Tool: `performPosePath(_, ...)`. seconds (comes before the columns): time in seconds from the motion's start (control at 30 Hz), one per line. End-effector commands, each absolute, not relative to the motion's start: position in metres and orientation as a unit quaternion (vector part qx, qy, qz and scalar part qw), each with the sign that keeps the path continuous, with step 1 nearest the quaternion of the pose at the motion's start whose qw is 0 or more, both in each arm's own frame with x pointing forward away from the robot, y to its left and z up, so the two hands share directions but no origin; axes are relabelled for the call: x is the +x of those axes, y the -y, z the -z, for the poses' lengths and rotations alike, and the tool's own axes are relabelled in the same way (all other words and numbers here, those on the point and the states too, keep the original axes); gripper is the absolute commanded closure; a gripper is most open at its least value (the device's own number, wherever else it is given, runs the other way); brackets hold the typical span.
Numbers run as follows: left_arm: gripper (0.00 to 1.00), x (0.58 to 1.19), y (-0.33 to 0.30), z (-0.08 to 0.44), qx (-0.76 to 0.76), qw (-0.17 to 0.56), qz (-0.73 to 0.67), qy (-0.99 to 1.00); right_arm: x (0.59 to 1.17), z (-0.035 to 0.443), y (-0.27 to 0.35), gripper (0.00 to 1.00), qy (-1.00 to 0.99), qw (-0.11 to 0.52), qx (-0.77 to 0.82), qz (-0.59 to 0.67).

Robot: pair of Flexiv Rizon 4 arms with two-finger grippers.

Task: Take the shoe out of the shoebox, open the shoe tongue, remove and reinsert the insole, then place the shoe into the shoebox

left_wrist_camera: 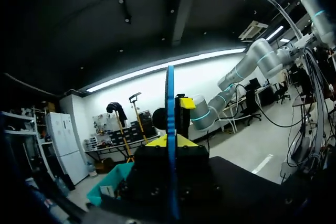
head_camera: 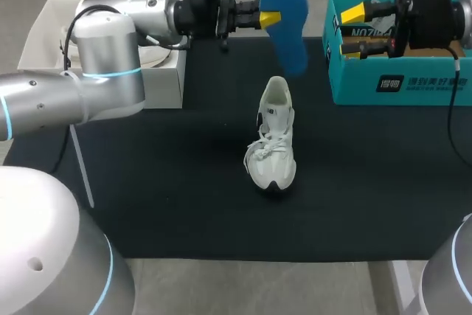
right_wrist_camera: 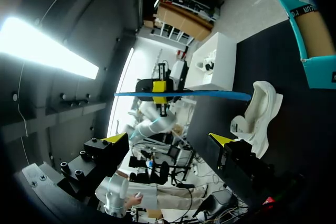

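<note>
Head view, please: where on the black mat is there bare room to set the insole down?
Bare mat lies between the white box and the shoe, between the shoe and the teal shoebox, and along the near edge. The far edge is crowded: left gripper with blue insole, right gripper.

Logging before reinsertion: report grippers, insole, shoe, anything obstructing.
Left gripper shut on flat blue insole, held above table. Right gripper open over teal cardboard shoebox. White lace-up sneaker upright on black mat, nothing between it and insole.
</note>
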State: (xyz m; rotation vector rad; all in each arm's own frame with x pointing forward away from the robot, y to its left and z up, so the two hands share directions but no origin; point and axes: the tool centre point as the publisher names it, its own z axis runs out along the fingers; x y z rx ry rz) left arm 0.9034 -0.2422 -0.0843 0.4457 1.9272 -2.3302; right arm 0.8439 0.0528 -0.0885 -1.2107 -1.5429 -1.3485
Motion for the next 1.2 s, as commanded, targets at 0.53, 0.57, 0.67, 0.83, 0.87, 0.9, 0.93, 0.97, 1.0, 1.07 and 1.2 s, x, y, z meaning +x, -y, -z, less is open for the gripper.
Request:
performPosePath(0.53, 1.0, 0.906, 0.2408, 0.0801, 0.03, -0.095, 0.718, -0.689, 0.844, 0.0886, -0.0537, 0.0, 0.602, 0.371, -0.473, 0.526)
performPosePath(0.57, 1.0, 0.9082, 0.2423, 0.0819, -0.022, -0.15, 0.686, -0.712, 0.844, 0.0886, -0.0537, 0.0, 0.602, 0.371, -0.473, 0.526)
performPosePath(0.67, 1.0, 0.9025, 0.2406, 0.0808, -0.021, -0.23, 0.67, -0.706, 0.844, 0.0886, -0.0537, 0.0, 0.602, 0.371, -0.473, 0.526)
performPosePath(0.83, 1.0, 0.8995, 0.2384, 0.076, 0.008, -0.216, 0.699, -0.682, 0.844, 0.0886, -0.0537, 0.0, 0.602, 0.371, -0.473, 0.526)
performPosePath(0.87, 1.0, 0.8995, 0.2384, 0.076, 0.008, -0.216, 0.699, -0.682, 0.844, 0.0886, -0.0537, 0.0, 0.602, 0.371, -0.473, 0.526)
performPosePath(0.9, 1.0, 0.8995, 0.2384, 0.076, 0.008, -0.216, 0.699, -0.682, 0.844, 0.0886, -0.0537, 0.0, 0.602, 0.371, -0.473, 0.526)
performPosePath(0.93, 1.0, 0.8995, 0.2384, 0.076, 0.008, -0.216, 0.699, -0.682, 0.844, 0.0886, -0.0537, 0.0, 0.602, 0.371, -0.473, 0.526)
performPosePath(0.97, 1.0, 0.8995, 0.2384, 0.076, 0.008, -0.216, 0.699, -0.682, 0.844, 0.0886, -0.0537, 0.0, 0.602, 0.371, -0.473, 0.526)
performPosePath(1.0, 1.0, 0.8995, 0.2384, 0.076, 0.008, -0.216, 0.699, -0.682, 0.844, 0.0886, -0.0537, 0.0, 0.602, 0.371, -0.473, 0.526)
performPosePath(1.07, 1.0, 0.8995, 0.2384, 0.076, 0.008, -0.216, 0.699, -0.682, 0.844, 0.0886, -0.0537, 0.0, 0.602, 0.371, -0.473, 0.526)
performPosePath(1.2, 1.0, 0.9034, 0.2452, 0.0803, -0.141, -0.208, 0.66, -0.708, 0.844, 0.0886, -0.0537, 0.0, 0.602, 0.371, -0.473, 0.526)
